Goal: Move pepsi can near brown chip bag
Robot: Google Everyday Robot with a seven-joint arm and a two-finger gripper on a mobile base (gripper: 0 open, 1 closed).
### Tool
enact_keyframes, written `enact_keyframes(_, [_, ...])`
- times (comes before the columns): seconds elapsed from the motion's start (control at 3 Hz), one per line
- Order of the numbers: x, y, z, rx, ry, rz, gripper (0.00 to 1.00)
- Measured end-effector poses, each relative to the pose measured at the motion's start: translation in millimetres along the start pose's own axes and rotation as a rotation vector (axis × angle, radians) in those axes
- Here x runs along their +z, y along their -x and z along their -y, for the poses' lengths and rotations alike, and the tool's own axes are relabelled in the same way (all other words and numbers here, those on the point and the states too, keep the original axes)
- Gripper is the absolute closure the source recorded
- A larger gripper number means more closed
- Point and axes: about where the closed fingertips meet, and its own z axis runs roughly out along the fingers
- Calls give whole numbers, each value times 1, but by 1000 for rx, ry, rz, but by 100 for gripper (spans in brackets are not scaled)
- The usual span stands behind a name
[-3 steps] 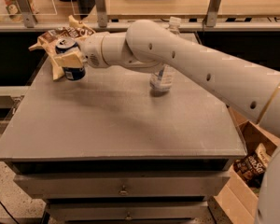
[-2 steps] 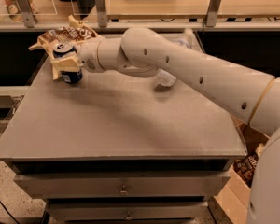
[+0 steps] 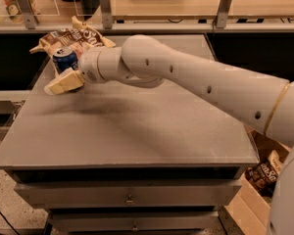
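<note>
The pepsi can (image 3: 64, 59) is dark blue with a silver top. It stands upright at the table's far left, right in front of the brown chip bag (image 3: 71, 36), which lies crumpled at the back left corner. My gripper (image 3: 66, 77) reaches in from the right and is open around the can. One cream finger (image 3: 62, 83) shows in front of the can's lower part; the other finger is hidden behind it. The can's base is hidden by the finger, so I cannot tell if it touches the table.
The grey table (image 3: 137, 131) has drawers below its front edge. A ledge with metal posts (image 3: 105, 6) runs behind it. A cardboard box with snack bags (image 3: 264, 173) sits on the floor at the right. My white arm (image 3: 210, 89) spans the table's back right.
The gripper has carried the can a little further left, along the front of the chip bag. The arm has swung lower across the table and now hides the bottle that showed behind it.
</note>
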Motion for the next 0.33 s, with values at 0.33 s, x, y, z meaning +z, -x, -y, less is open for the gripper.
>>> enact_keyframes(0.33, [0, 0, -1, -1, 0, 0, 0])
